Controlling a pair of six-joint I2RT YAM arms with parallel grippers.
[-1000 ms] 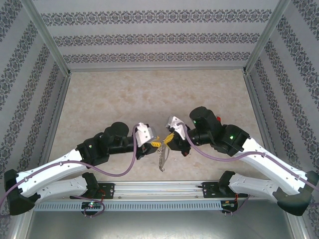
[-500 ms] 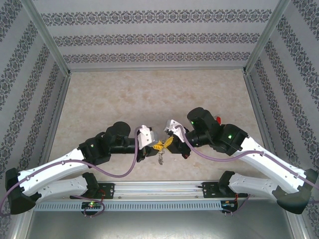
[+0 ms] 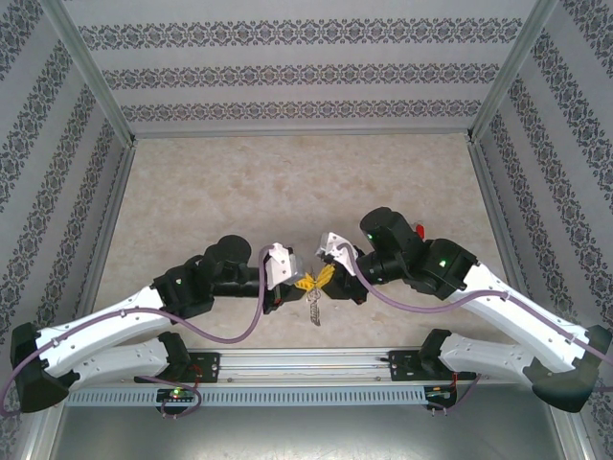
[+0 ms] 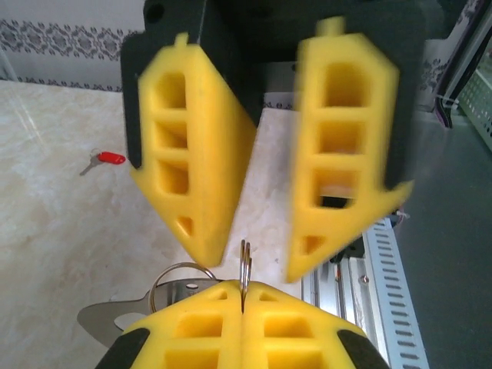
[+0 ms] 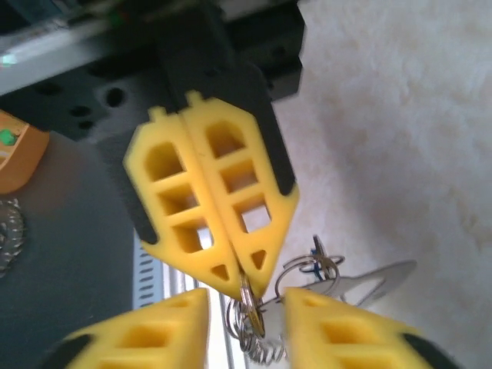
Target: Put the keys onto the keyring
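My left gripper [image 4: 244, 288] is shut on the keyring [image 4: 244, 265], a thin split metal ring that stands edge-on out of its yellow tips. In the right wrist view the left gripper [image 5: 244, 286] pinches the same keyring [image 5: 250, 307], and more rings and a silver key [image 5: 377, 280] hang beside it. My right gripper [image 5: 247, 300] is open, its fingers [image 5: 161, 330] apart on either side of the ring without touching it. From above, the left gripper [image 3: 299, 283] and right gripper [image 3: 329, 275] meet tip to tip, with the keys [image 3: 314, 305] dangling below them.
A red-headed key [image 4: 108, 159] lies alone on the beige table [image 3: 287, 182]. The metal rail [image 3: 306, 362] at the near edge runs just below the hanging keys. Patterned walls close in the table on three sides.
The left gripper has closed on the keyring. The right gripper, shut on it before, has opened. Both arms shifted slightly, and the bunch now hangs from the left gripper.
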